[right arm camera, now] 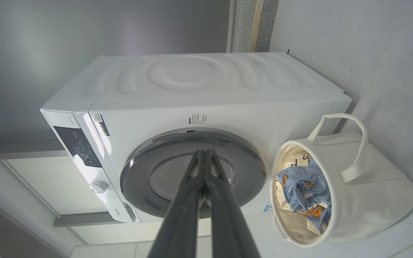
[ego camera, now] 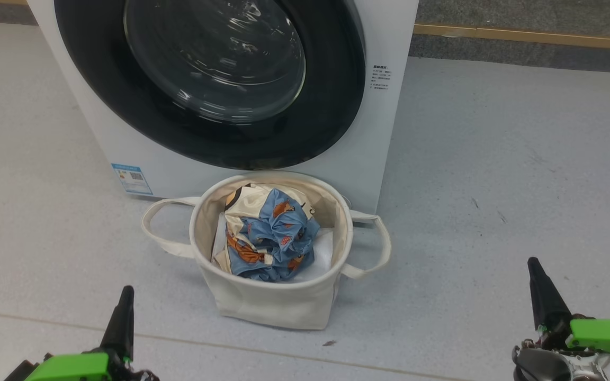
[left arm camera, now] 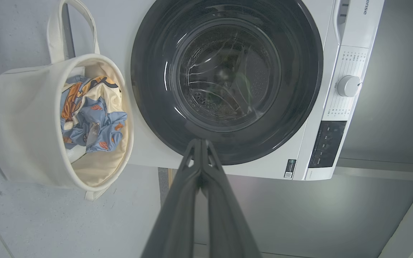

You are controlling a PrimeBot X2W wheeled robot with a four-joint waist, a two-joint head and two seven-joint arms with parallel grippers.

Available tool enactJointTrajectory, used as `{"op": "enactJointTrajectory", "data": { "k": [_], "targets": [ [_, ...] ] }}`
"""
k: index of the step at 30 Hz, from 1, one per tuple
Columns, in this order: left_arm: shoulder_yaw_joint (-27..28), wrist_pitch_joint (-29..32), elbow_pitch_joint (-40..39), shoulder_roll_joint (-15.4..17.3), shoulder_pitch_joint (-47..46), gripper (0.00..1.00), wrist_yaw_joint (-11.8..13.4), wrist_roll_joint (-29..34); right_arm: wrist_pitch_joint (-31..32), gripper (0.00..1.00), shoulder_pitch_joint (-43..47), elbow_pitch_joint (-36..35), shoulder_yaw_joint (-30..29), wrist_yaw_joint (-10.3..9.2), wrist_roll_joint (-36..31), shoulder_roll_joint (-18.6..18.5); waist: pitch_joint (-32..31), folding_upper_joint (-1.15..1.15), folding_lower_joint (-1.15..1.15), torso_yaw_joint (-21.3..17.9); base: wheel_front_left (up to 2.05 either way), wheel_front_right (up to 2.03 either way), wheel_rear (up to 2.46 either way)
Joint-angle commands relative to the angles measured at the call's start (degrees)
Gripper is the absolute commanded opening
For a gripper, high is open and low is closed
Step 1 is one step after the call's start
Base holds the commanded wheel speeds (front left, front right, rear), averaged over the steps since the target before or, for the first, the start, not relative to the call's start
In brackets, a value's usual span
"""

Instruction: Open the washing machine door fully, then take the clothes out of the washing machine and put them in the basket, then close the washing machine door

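**Door shut, clothes in the basket, both grippers closed on nothing**

The washing machine stands on the grey floor, white and boxy, with a blue label at the lower left of its front and printed text to the right of the opening. The washing machine door lies flat against the front, its wide black rim seated all round. Through the bulging glass, the left wrist view gives the perforated metal drum.

The basket stands upright on the floor just in front of the machine, directly below the door; whether the two touch cannot be told. Its two loop handles stick out to either side. The clothes lie bunched inside it: light-blue fabric with orange-brown prints on top, a cream printed piece towards the back, and a plain white sheet beneath them.

The left gripper is at the lower left of the head view and the right gripper at the lower right. Both are above the floor, well apart from the basket and from each other. Each has its two dark fingers pressed together along their length, with nothing between them
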Motion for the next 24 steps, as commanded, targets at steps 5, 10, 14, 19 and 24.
{"op": "enactJointTrajectory", "data": {
  "k": [5, 10, 14, 19, 24],
  "targets": [
    [1.9, 0.5, -2.1, 0.8, -1.4, 0.0, -0.4, -0.2, 0.5, 0.0, -0.8, -2.2, 1.1, 0.01, 0.3, -0.6, 0.0, 0.0, 0.0, 0.0, 0.0, 0.0, 0.0],
    [1.9, 0.5, -2.1, 0.8, -1.4, 0.0, -0.4, -0.2, 0.5, 0.0, -0.8, -2.2, 1.1, 0.01, 0.3, -0.6, 0.0, 0.0, 0.0, 0.0, 0.0, 0.0, 0.0],
    [1.9, 0.5, -2.1, 0.8, -1.4, 0.0, -0.4, -0.2, 0.5, 0.0, -0.8, -2.2, 1.1, 0.01, 0.3, -0.6, 0.0, 0.0, 0.0, 0.0, 0.0, 0.0, 0.0],
    [1.9, 0.5, -2.1, 0.8, -1.4, 0.0, -0.4, -0.2, 0.5, 0.0, -0.8, -2.2, 1.1, 0.01, 0.3, -0.6, 0.0, 0.0, 0.0, 0.0, 0.0, 0.0, 0.0],
    [1.9, 0.5, -2.1, 0.8, -1.4, 0.0, -0.4, -0.2, 0.5, 0.0, -0.8, -2.2, 1.1, 0.01, 0.3, -0.6, 0.0, 0.0, 0.0, 0.0, 0.0, 0.0, 0.0]
  ]
}}
